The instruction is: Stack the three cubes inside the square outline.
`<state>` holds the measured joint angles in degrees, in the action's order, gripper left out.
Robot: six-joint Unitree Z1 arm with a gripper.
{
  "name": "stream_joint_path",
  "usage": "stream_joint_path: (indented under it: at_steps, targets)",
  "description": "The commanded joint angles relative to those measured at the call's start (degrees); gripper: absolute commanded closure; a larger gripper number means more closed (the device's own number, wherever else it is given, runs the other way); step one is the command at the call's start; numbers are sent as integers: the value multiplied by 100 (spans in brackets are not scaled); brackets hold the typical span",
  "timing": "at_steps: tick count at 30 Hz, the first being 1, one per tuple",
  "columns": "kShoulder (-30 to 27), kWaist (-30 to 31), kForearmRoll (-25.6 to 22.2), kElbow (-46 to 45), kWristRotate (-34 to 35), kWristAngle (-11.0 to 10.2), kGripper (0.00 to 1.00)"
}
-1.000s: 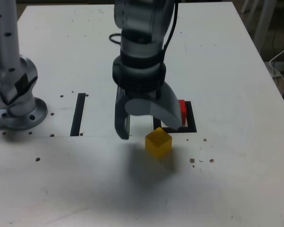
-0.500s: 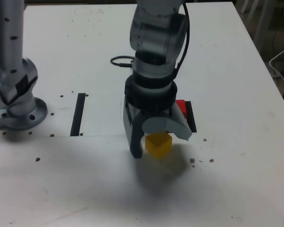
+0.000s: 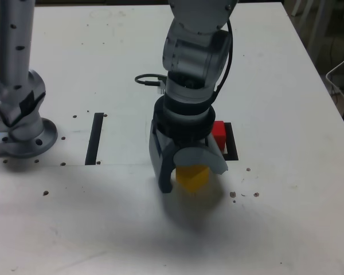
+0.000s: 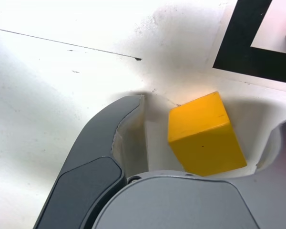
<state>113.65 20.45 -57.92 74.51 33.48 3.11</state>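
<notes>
Your gripper [image 3: 189,172] straddles the yellow cube [image 4: 205,136] just outside the square outline [image 4: 243,40], jaws apart, nothing gripped (cube sits skewed). Closing off-square could twist it loose.

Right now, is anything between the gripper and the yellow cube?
Nothing visible. The gripper straddles the yellow cube, jaws open, with only bare table in the gaps on both sides.

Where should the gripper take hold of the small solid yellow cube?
Across two opposite flat side faces of the small solid yellow cube, coming from above. It rests flat on the white table, between the gripper jaws, with a gap on one side.
</notes>
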Motion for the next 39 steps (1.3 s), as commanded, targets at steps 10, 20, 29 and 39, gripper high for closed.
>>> stream_joint_path:
  at_steps: [10, 20, 29, 39]
  targets:
    - [-22, -59, -24, -75, -24, 103, 24]
    - [-82, -60, 131, -163, -44, 164, 40]
    - [-108, -60, 227, -228, -105, 136, 55]
    - [-256, -60, 37, -238, -110, 21, 61]
